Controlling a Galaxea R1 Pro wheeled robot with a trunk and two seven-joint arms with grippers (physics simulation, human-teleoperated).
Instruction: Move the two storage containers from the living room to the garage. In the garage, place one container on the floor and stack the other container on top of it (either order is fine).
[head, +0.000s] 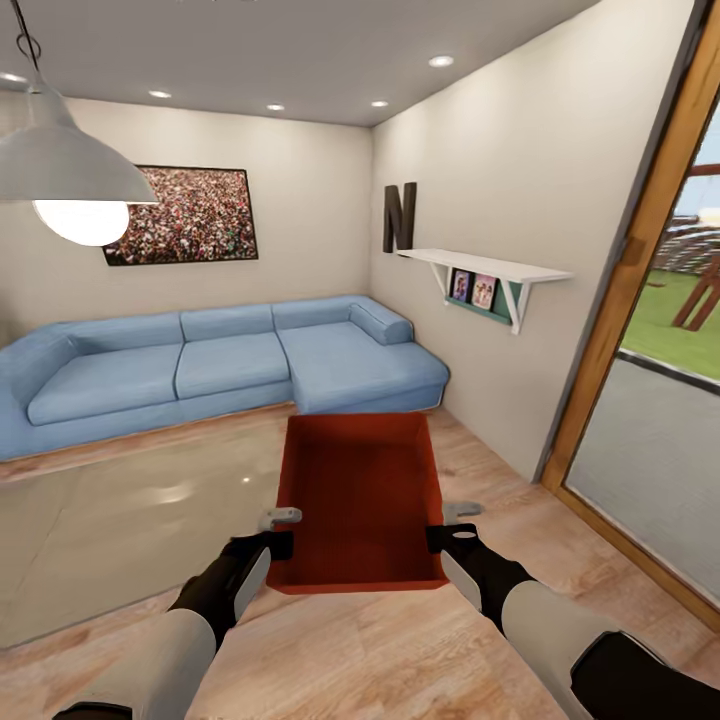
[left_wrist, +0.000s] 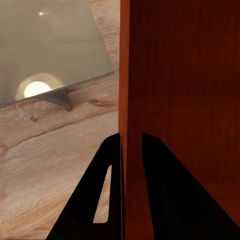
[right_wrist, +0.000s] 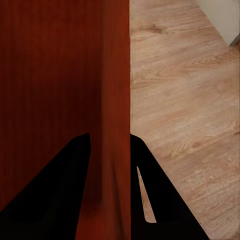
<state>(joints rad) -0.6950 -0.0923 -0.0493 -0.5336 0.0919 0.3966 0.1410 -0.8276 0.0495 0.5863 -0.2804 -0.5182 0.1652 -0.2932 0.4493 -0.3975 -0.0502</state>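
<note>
Light wood plank floor (head: 400, 640) filled the living room, where an orange-red storage container (head: 362, 505) was held in front of the robot, above the planks, open top up and empty. The left tool (head: 278, 532) pinched the container's left wall, one finger (left_wrist: 107, 190) outside and one inside. The right tool (head: 448, 528) gripped the right wall the same way, both jaws narrow around the thin wall. Beyond stood a pale, glossy low table, then a light blue sofa (head: 220, 365) against the wall, with a white shelf (head: 490, 268) to the right.
</note>
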